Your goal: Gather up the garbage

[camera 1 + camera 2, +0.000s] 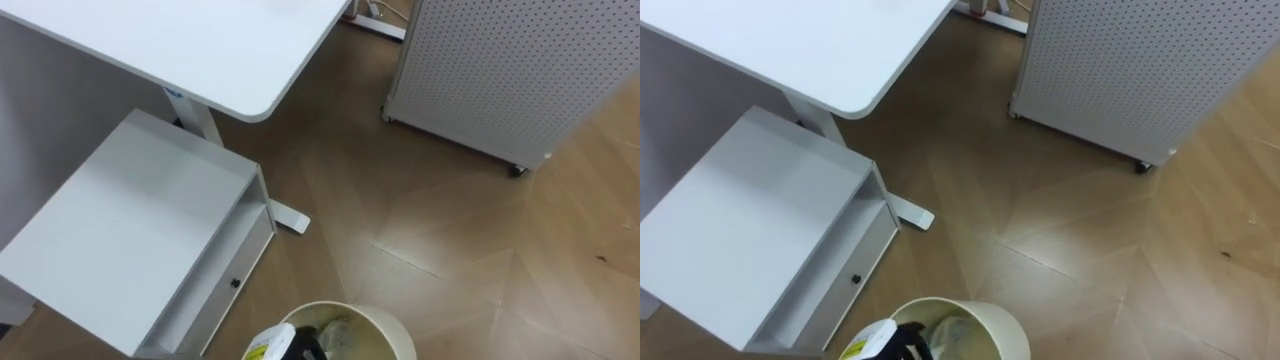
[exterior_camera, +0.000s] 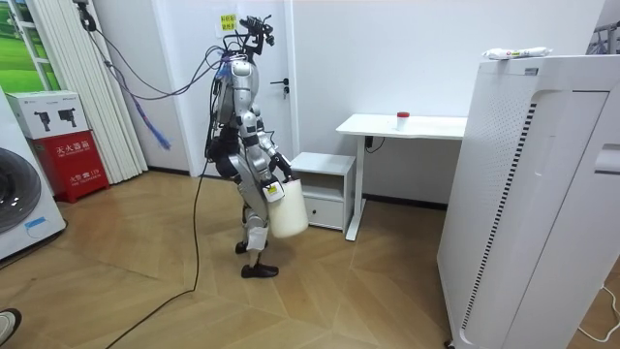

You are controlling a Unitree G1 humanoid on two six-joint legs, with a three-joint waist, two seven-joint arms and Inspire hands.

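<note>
A cream round waste bin (image 1: 392,332) (image 1: 1005,335) sits at the bottom edge of the eye views, close in front of me, with pale crumpled garbage (image 1: 338,335) inside. My left hand (image 1: 300,345) (image 1: 902,345) comes in from the lower left and its dark fingers curl over the bin's near-left rim. In the room view I stand on the wood floor beside the low cabinet, holding the bin (image 2: 289,213) in front of my legs with a hand (image 2: 274,190) at its top. A small red object (image 2: 402,117) stands on the white desk.
The white desk (image 1: 200,50) lies ahead to my left, with a low white open-fronted cabinet (image 1: 130,230) beside its leg (image 1: 285,215). A perforated white panel on castors (image 1: 500,70) stands ahead to my right. Bare wood floor (image 1: 430,230) runs between them.
</note>
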